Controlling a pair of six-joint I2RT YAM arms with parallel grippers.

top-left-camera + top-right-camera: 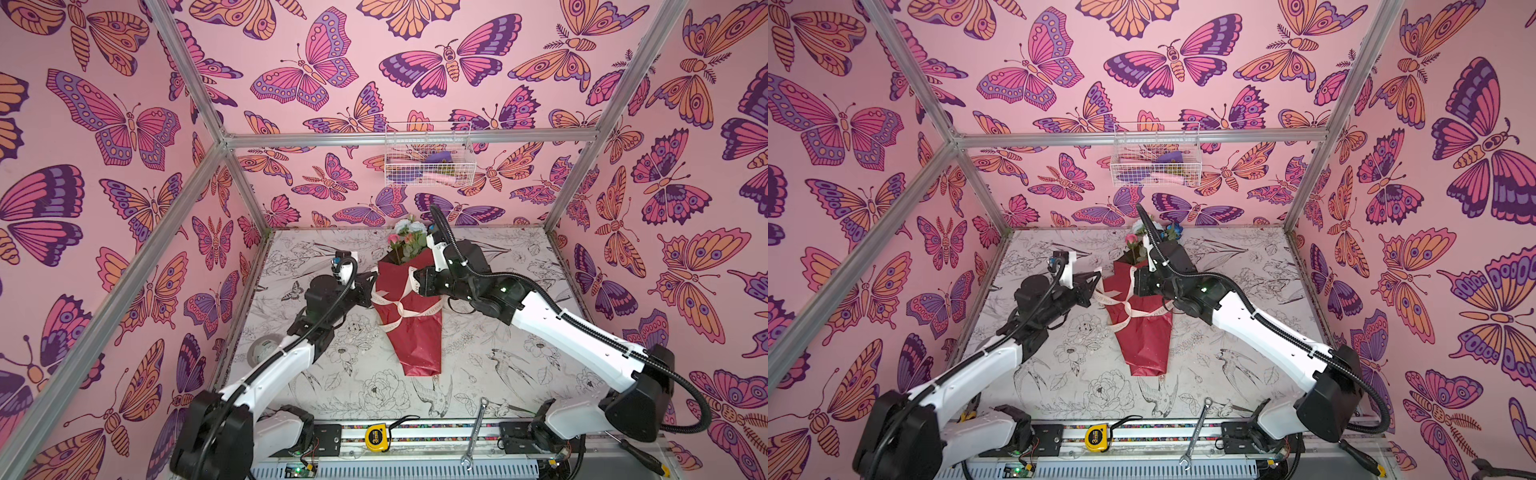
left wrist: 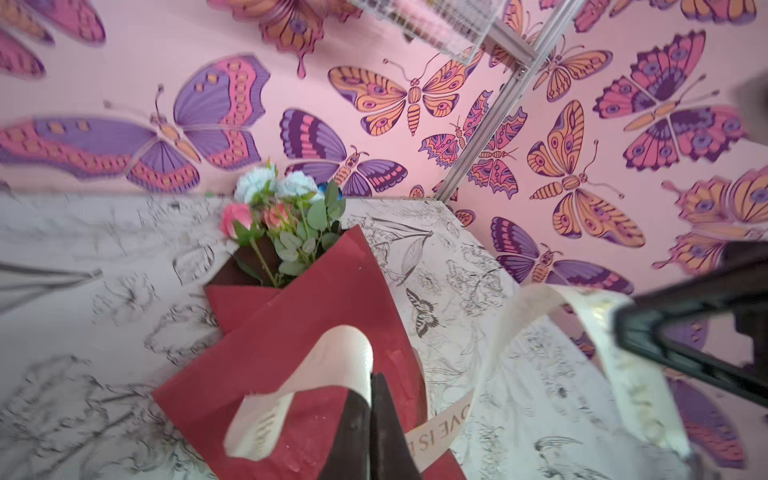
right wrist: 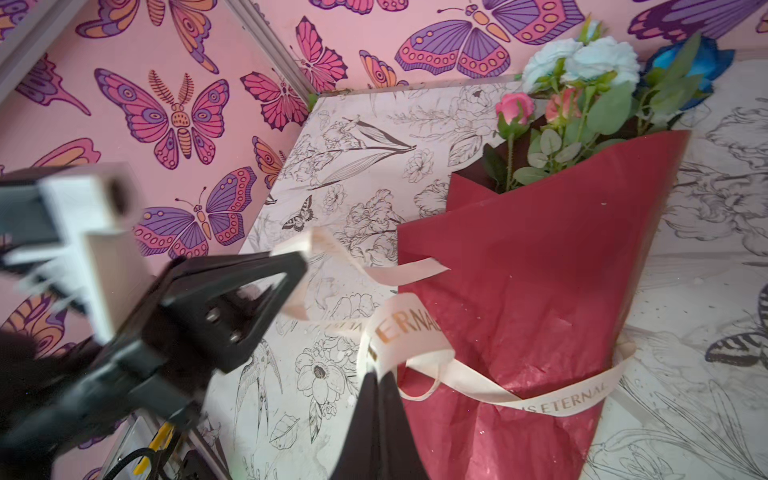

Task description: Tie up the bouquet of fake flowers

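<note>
Left gripper (image 2: 370, 399) is clamped on one strand of the cream ribbon with gold lettering (image 3: 415, 328), and the right gripper (image 3: 372, 392) is pinched tight on another strand. Between them the bouquet of fake flowers in glossy dark red wrapping paper (image 1: 409, 332) lies flat mid-table on the black-and-white flower-print tabletop (image 1: 498, 353). Its heads point toward the back wall, and the ribbon is looped loosely across its middle.

The bouquet (image 1: 409, 332) lies at the centre of the table (image 1: 498, 361), heads toward the rear wall. The ribbon (image 1: 399, 305) crosses its middle. The left gripper (image 1: 372, 277) is just beside it on the left, the right gripper (image 1: 417, 279) on the right. The tape measure (image 1: 377, 437) and wrench (image 1: 475, 432) lie in front.
</note>
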